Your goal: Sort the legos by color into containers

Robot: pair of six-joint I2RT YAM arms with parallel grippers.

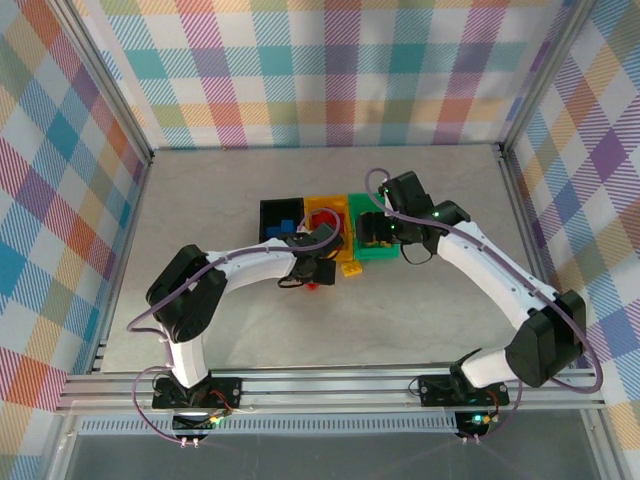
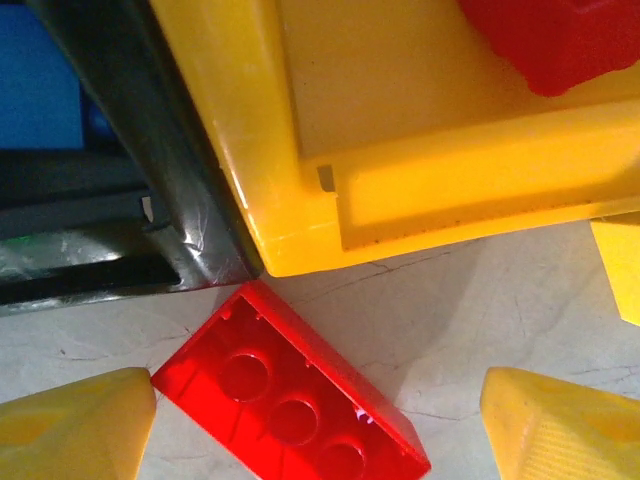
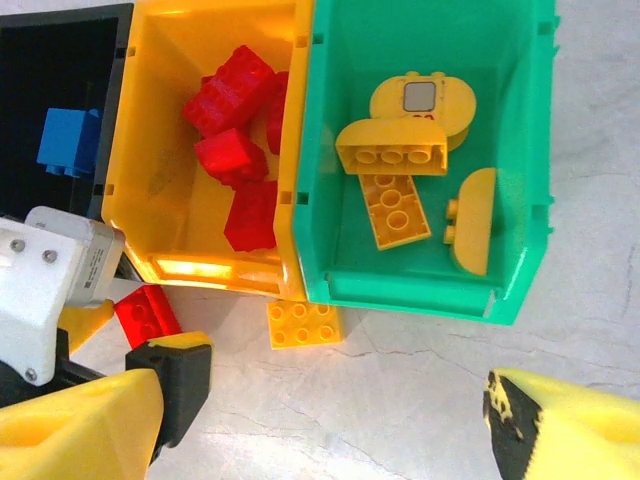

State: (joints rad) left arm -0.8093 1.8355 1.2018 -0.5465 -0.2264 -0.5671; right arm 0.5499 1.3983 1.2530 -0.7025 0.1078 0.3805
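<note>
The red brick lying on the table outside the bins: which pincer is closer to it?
Left. The left pincer hangs directly over the red brick, a finger on either side. The right pincer hovers off to the brick's right, near the green bin.

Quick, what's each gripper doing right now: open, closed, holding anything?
Left gripper: open, straddling a small red studded plastic brick, not gripping it.
Right gripper: open, holding nothing.
</note>
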